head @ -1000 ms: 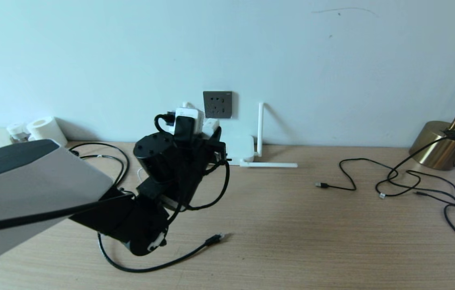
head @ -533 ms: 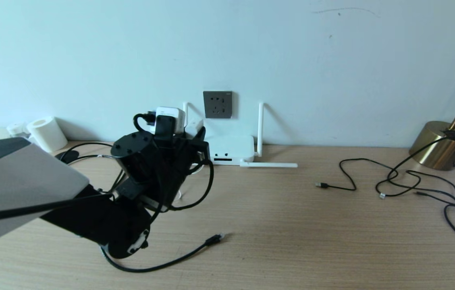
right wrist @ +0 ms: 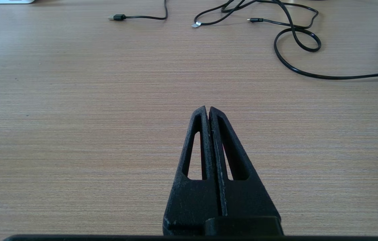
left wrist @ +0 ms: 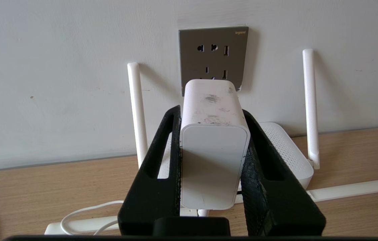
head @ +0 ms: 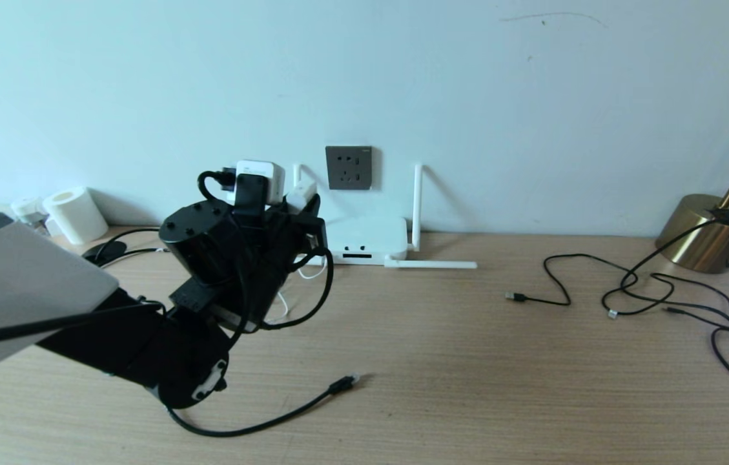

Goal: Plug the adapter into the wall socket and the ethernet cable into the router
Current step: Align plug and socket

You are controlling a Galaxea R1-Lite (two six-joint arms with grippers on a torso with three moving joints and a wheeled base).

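Observation:
My left gripper [head: 303,197] is shut on the white adapter [head: 301,192], held above the table to the left of the dark grey wall socket [head: 349,167]. In the left wrist view the adapter [left wrist: 214,147] is clamped between both fingers [left wrist: 162,160], facing the wall socket [left wrist: 214,57] and apart from it. Its thin white cord [left wrist: 85,212] trails down to the table. The white router [head: 367,240] lies below the socket with antennas up and one flat. The ethernet cable [head: 287,416] lies loose on the table, its plug [head: 345,384] free. My right gripper [right wrist: 208,108] is shut and empty over bare wood.
Thin black USB cables [head: 661,297] sprawl at the right beside a brass lamp base [head: 703,229]. A toilet roll [head: 77,210] stands at the far left by the wall. A router antenna [head: 432,263] lies flat on the table.
My left arm has swung to the left with the adapter, away from the socket, uncovering the router's face. The right gripper and the cables have not moved.

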